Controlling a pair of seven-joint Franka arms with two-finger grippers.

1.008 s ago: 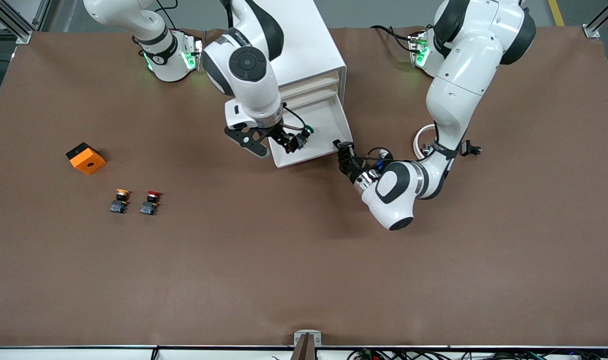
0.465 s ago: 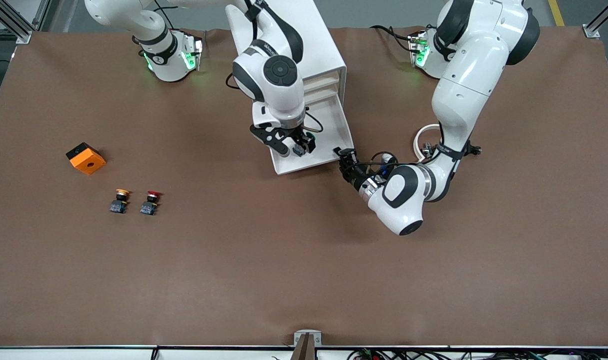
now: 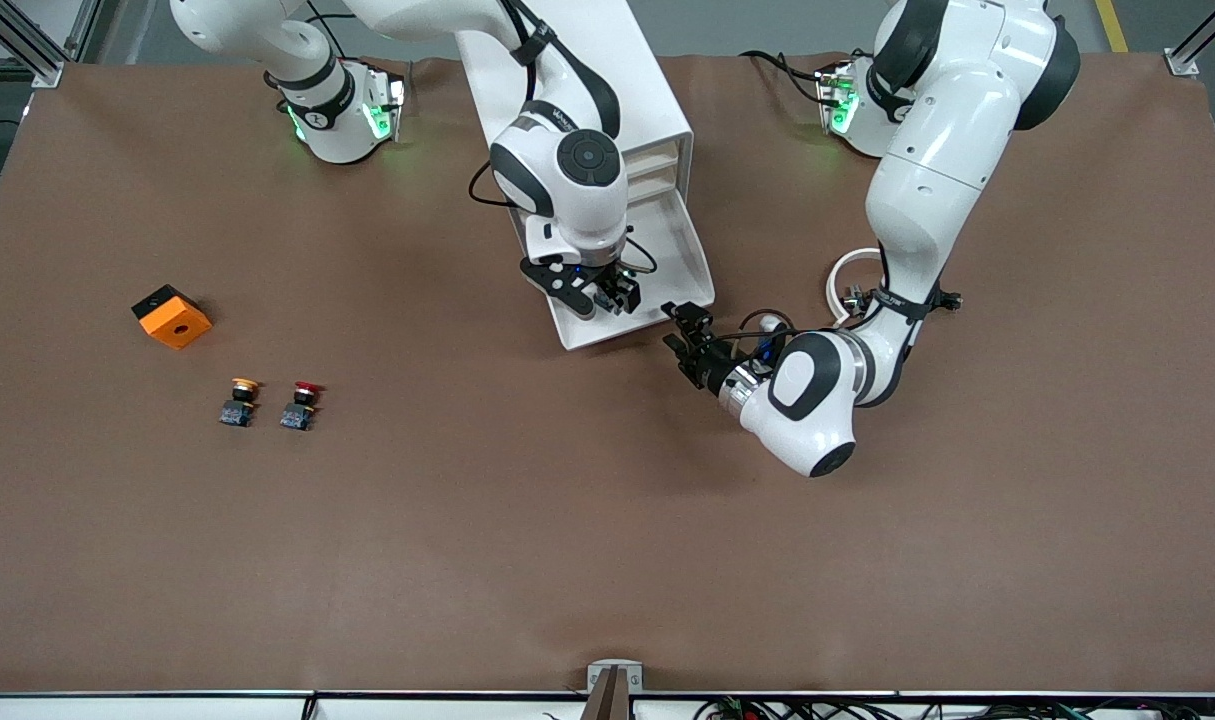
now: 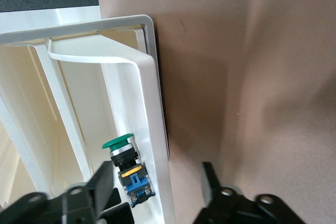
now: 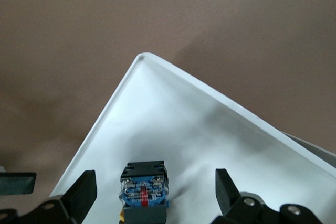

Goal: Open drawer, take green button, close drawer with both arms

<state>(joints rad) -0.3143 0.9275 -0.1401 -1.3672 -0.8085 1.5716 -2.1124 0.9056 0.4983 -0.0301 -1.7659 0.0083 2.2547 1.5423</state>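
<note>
Bottom drawer (image 3: 689, 262), upper middle, is out, so the spread right gripper (image 3: 615, 297) straddles the green button (image 4: 124, 153); left gripper (image 3: 685, 330) sits spread at its front.

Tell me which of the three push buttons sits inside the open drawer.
The green-capped button, lying in the pulled-out bottom drawer. The yellow-capped button and red-capped button stand side by side on the bare table, toward the right arm's end.

The button (image 4: 127, 167) lies in the pulled-out drawer (image 3: 689, 262), apparently beside its front wall.
</note>
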